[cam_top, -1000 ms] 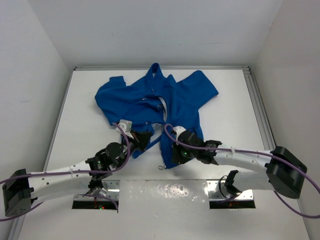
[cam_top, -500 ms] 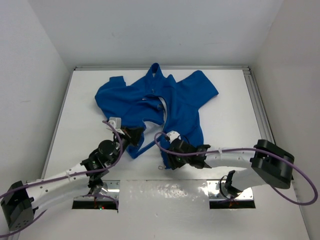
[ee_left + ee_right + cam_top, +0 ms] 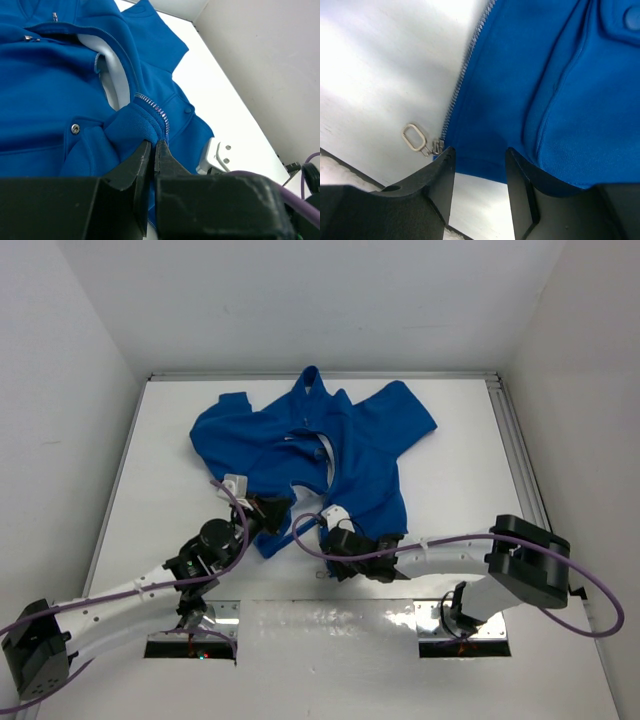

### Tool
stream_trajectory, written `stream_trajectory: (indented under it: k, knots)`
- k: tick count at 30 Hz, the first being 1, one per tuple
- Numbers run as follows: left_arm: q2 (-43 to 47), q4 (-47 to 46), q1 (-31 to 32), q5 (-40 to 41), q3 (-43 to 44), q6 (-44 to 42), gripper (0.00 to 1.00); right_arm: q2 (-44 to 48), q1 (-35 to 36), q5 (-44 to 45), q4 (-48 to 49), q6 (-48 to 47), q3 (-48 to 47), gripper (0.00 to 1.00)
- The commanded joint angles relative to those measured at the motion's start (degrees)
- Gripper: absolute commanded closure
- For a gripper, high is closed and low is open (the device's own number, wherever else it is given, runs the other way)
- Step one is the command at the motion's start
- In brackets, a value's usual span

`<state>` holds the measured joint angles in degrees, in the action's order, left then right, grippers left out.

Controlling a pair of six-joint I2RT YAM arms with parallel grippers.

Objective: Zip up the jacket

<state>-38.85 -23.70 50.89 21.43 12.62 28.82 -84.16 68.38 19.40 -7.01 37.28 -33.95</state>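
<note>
A white table (image 3: 460,490) is being covered across its middle by the royal-blue jacket (image 3: 350,440), which is lying front-up with its collar toward the far wall and its pale zipper parted; its near hem is being partly hidden overhead by both arms. A fold beside the zipper teeth is being pinched tight by the left gripper (image 3: 152,149), while the right gripper (image 3: 479,157) is being held with jaws apart over the hem corner. The small metal ring pull (image 3: 415,137) is lying on the table just beside it.
</note>
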Motion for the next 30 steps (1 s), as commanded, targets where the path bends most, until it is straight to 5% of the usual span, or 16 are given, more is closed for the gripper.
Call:
stream_trajectory:
  k: [1, 30]
  knots:
    - [0.5, -1.2, -0.5, 0.5, 0.3, 0.6, 1.0, 0.1, 0.6, 3.7, -0.6, -0.4, -3.0, 0.56]
    - [-0.9, -1.4, -0.9, 0.0, 0.7, 0.5, 1.0, -4.3, 0.6, -2.5, -1.0, 4.8, -1.5, 0.56]
